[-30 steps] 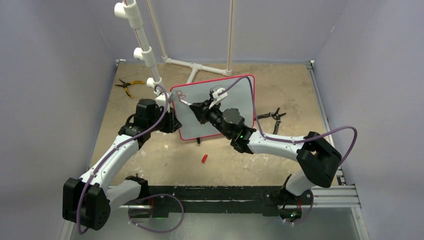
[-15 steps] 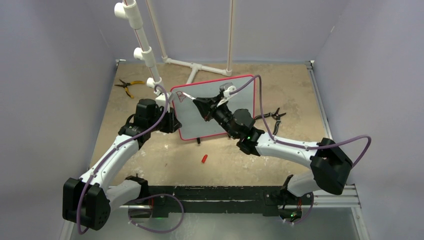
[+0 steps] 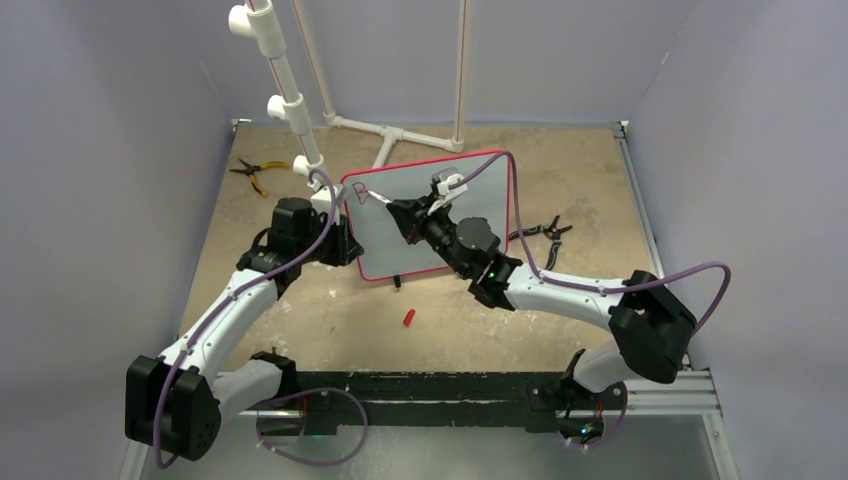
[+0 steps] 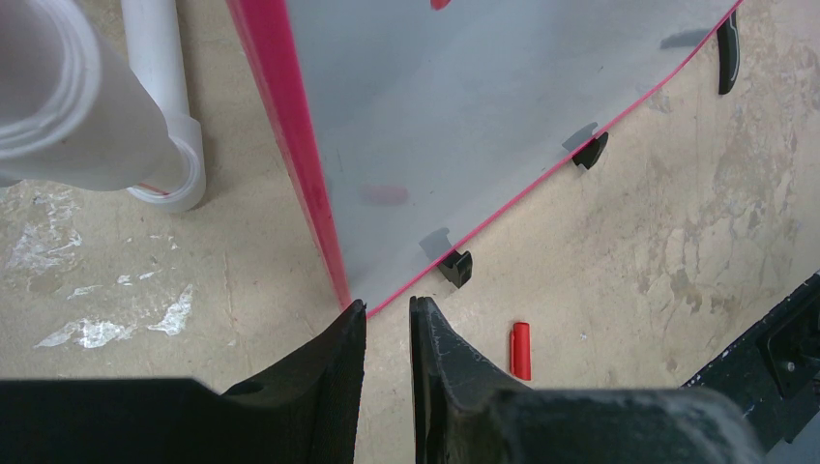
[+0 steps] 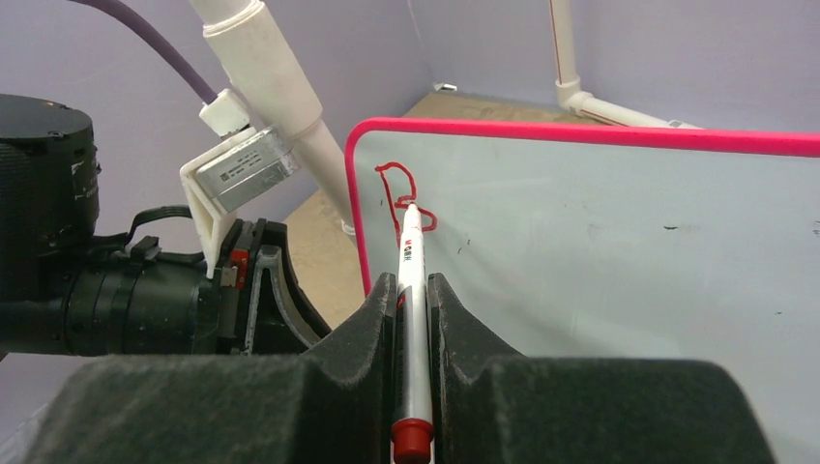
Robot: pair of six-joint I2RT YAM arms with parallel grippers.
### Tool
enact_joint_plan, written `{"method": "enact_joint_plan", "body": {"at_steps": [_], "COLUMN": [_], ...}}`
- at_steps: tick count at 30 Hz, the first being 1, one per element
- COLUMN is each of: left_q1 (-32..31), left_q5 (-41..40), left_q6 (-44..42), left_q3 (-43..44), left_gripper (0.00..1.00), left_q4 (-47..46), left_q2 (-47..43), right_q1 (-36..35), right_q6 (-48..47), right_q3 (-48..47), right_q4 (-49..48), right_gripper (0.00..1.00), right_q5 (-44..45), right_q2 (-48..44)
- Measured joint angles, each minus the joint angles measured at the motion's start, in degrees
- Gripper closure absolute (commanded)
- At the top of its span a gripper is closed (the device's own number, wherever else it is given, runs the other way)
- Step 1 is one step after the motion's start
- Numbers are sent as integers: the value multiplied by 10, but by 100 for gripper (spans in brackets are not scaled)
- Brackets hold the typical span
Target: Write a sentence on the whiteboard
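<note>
The whiteboard [image 3: 480, 195] stands tilted on its black feet, red-framed. My right gripper [image 3: 402, 212] is shut on a white marker [image 5: 410, 253] with a red end. The marker's tip touches the board's upper left corner, beside a small red scrawl of the sentence [image 5: 398, 184]. My left gripper [image 4: 387, 304] sits at the whiteboard's [image 4: 464, 97] lower left corner. Its jaws stand a narrow gap apart with only floor showing between them, and the left fingertip is clear of the red frame. In the top view the left gripper [image 3: 348, 245] is by the board's left edge.
A red marker cap [image 3: 408, 318] lies on the floor in front of the board. Yellow pliers [image 3: 252, 172] lie at the back left and black pliers [image 3: 540, 233] right of the board. A white pipe frame [image 3: 285, 85] rises just behind the board's left edge.
My right gripper has shifted slightly up and right along the board's top left with the marker, and the right elbow has swung outward. The left arm has not moved.
</note>
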State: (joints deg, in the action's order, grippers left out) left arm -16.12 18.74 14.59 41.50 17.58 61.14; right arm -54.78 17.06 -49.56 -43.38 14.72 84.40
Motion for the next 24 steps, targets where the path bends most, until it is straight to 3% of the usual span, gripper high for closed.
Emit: {"method": "enact_joint_plan", "body": {"at_steps": [24], "left_q1": [0], "left_q5": [0], "left_q6": [0], "left_q3": [0], "left_gripper": [78], "left_q4": [0], "left_q2": [0], "right_q1": [4], "right_q6": [2], "right_q3": [-13], "right_q4": [15], "right_gripper": [100], "right_q5": [28], "right_q2": [8]}}
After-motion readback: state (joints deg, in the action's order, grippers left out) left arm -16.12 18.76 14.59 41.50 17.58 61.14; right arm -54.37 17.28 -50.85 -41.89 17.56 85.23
